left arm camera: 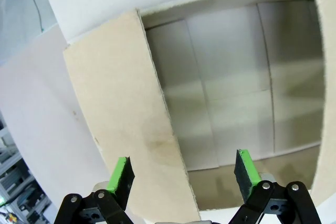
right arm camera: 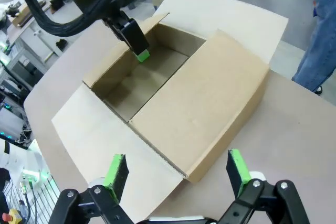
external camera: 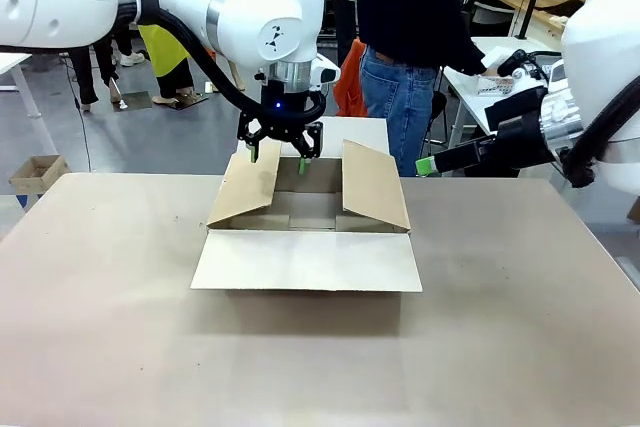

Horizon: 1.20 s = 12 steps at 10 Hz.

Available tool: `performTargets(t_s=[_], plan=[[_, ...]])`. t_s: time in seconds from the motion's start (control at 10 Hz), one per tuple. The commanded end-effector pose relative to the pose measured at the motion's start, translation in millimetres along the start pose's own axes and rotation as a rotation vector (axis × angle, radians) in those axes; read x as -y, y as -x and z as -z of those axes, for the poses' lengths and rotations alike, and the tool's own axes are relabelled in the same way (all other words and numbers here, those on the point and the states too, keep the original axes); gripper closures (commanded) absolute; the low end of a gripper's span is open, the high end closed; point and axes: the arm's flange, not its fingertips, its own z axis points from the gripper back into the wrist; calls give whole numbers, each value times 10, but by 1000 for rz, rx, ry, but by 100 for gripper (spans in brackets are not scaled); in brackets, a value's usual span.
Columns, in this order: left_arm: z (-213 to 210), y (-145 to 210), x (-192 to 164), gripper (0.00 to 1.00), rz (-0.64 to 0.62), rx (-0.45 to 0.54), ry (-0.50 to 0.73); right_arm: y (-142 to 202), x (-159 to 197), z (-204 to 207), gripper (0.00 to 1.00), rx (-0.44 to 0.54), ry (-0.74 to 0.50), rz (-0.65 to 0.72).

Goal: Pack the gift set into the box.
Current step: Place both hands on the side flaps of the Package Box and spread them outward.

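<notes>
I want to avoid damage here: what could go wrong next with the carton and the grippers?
1. The open left gripper seems to straddle a side flap of the cardboard carton; a sideways move could bend the flap or drag the carton.
2. That flap and the opposite flap lean inward, so anything lowered in may catch on them.

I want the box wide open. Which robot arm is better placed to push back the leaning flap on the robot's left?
Left, probably. The left gripper hangs open right over that flap. The right gripper is off beside the box, farther from it.
</notes>
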Motion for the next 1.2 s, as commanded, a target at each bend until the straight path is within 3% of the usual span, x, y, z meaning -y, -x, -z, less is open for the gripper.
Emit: performTargets(t_s=[0.0,0.5,1.1], plan=[[96,-9,-6,0,-27,-42,-53,-17,27,-47,0,-13,-21,-20],[139,48,-108,0,-70,-25,-166,-17,27,-47,0,-13,-21,-20],[-126,281,-584,0,-149,24,-230,-17,27,-47,0,-13,-21,-20]])
